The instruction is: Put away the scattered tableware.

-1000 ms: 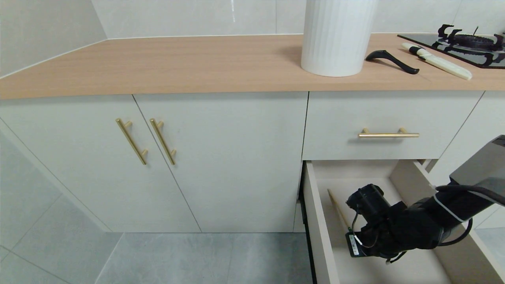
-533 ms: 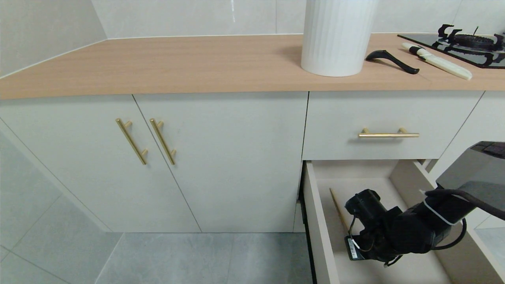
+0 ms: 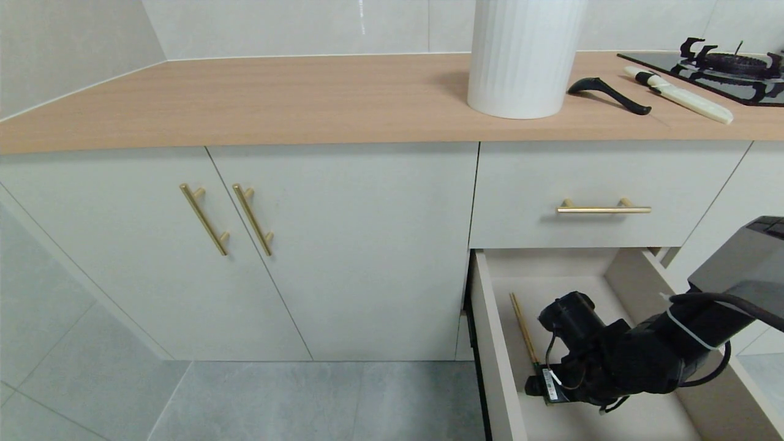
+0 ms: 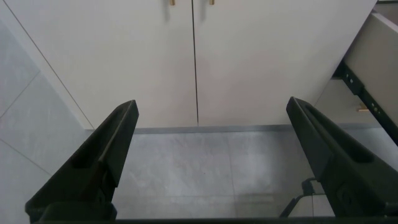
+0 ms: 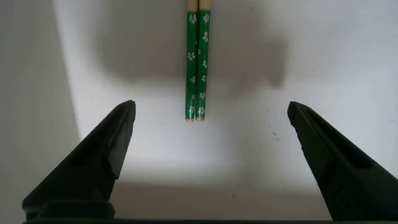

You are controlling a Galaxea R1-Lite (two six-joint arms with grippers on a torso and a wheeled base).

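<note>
A pair of wooden chopsticks with green flowered ends lies flat along the left side of the open lower drawer. My right gripper hangs open just over their green ends, with nothing between its fingers. In the head view its wrist sits low inside the drawer. My left gripper is open and empty, low over the grey floor in front of the cabinet doors. On the counter lie a white knife and a black-handled utensil.
A tall white ribbed container stands on the wooden counter, with a gas hob at the far right. The upper drawer with a gold handle is closed. The drawer's side walls flank my right arm closely.
The right wrist dipped lower into the drawer and eased back slightly. The chopsticks now lie side by side on the drawer floor, their green ends free of the gripper.
</note>
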